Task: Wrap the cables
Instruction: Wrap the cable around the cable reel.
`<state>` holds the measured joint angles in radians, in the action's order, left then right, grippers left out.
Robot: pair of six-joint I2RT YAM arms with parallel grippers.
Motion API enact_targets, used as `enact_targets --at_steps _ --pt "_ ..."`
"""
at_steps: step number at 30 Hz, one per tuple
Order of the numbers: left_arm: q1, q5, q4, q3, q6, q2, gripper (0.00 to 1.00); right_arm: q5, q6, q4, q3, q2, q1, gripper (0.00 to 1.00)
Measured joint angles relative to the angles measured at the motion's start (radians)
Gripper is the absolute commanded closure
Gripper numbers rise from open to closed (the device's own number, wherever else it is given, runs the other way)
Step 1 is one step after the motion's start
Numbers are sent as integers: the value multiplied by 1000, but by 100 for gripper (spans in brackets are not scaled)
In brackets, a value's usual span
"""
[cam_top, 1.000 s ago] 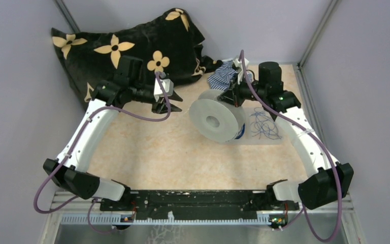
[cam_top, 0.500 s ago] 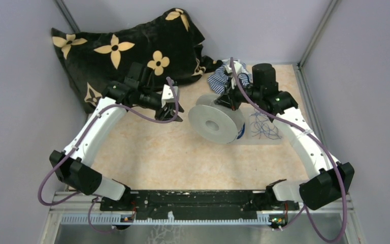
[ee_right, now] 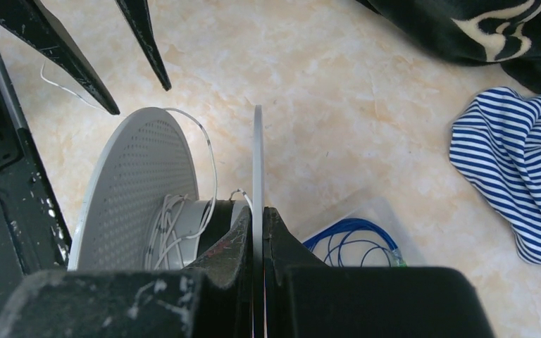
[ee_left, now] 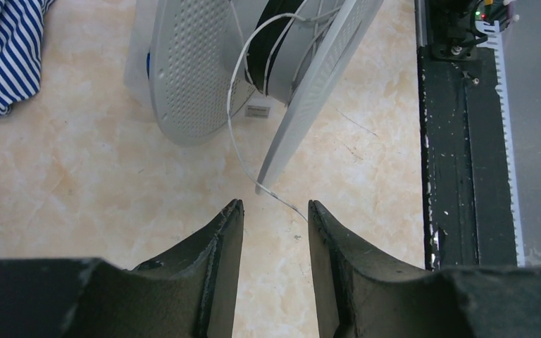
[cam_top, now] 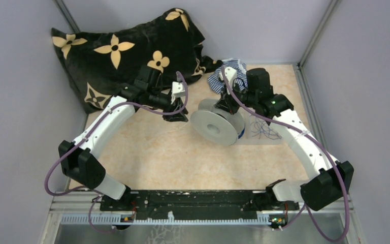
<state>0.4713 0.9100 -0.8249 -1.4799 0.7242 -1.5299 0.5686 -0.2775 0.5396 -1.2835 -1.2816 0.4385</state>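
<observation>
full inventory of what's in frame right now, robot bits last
spool: one, pale grey, centre-right of the table, tilted.
white cable: one, whitish, partly wound on the spool, loose end on the table ahead of the left tool.
blue cable: one loose tangle, dark blue, in the clear tray.
clear tray: one, translucent, right of the spool.
striped cloth: one, blue and white, behind the spool.
dark cloth: one, black with cream flowers, far left.
table: one, beige marbled.
left arm, right arm: white and black.
left tool: black, open, empty.
right tool: black, shut on a spool flange.
</observation>
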Motion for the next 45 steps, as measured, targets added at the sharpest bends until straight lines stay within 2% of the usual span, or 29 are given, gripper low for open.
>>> enact_targets --at_steps 7,21,28,37,45 --pt "0 -43 45 24 -53 -6 56 -32 -21 0 1 0 0 100" --pt "0 -8 126 80 -247 -51 57 -74 -48 -16 27 0 0 100" --pt "0 2 182 114 -334 -52 75 -78 -55 -18 34 3 0 100" --pt "0 2 203 124 -335 -52 88 -79 -54 -22 34 5 0 100" --pt "0 -25 202 141 -275 -52 100 -77 -51 -22 34 5 0 100"
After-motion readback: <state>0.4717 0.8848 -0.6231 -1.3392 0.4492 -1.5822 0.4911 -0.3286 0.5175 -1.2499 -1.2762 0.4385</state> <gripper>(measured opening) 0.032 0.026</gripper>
